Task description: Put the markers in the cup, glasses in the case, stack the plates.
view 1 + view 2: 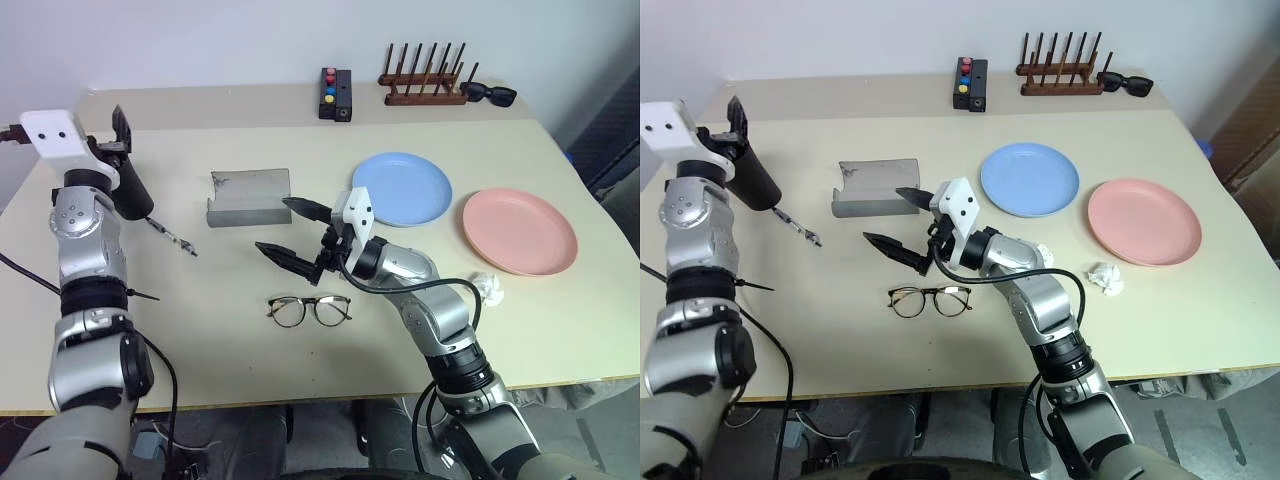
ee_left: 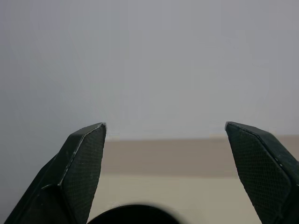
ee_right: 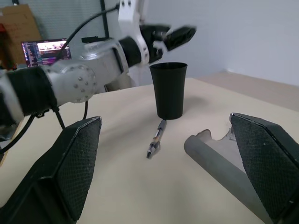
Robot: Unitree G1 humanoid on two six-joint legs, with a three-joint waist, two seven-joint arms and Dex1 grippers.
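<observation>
On the beige table [image 1: 200,340], the cup [image 3: 169,90] stands upright below the open, empty left gripper [image 3: 180,36]. Beside it one marker [image 1: 172,237] lies. The right gripper [image 1: 290,233] is held open above the glasses [image 1: 309,310], probably to grasp them.

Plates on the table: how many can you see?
2. The light blue plate lies toward the table's far side, right of the open grey case; the salmon pink plate lies apart from it, nearer the right edge. Neither is stacked.

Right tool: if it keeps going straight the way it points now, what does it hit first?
Probably the black cup just behind the pen lying on the table; the grey case sits off to the side. Depth is uncertain.
</observation>
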